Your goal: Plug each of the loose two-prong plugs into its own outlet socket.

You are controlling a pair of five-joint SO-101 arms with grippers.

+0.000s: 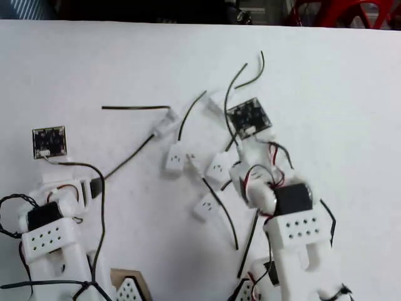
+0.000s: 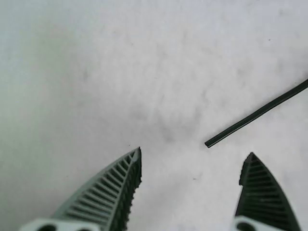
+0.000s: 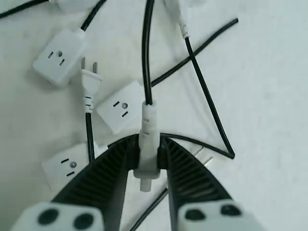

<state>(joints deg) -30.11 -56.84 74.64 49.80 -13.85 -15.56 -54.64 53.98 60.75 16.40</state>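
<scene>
A white two-prong plug (image 3: 148, 144) is clamped by its body between the right jaws, which are drawn in narrow around it. Its black cord (image 3: 145, 53) leaves the plug at the jaw tips and runs straight away from them across the white table (image 1: 326, 81).

Just past the tips, close beside the held plug's cord end, an outlet socket (image 3: 120, 111) is laid face up. A second socket (image 3: 60, 55) is placed farther from the jaws. A third socket (image 3: 67, 163) lies right beside one jaw and is partly hidden by it.

Between the first two sockets a loose plug (image 3: 89, 79) is laid flat, with both prongs pointed away from the jaws. Its cord is run back over the edge of the third socket.

In the high view the sockets are grouped at mid-table, just ahead of the right arm (image 1: 288, 213). Another plug (image 1: 164, 125) is laid beyond them, with its cord trailing toward the left arm (image 1: 47, 232).

The left jaws are spread wide with nothing held between them, and are kept over bare table. The cut end of a black cable (image 2: 208, 143) lies just ahead of the gap, nearer the darker jaw, and is touched by neither. The left arm is stationed at the table's near left corner, well apart from the sockets and plugs.
</scene>
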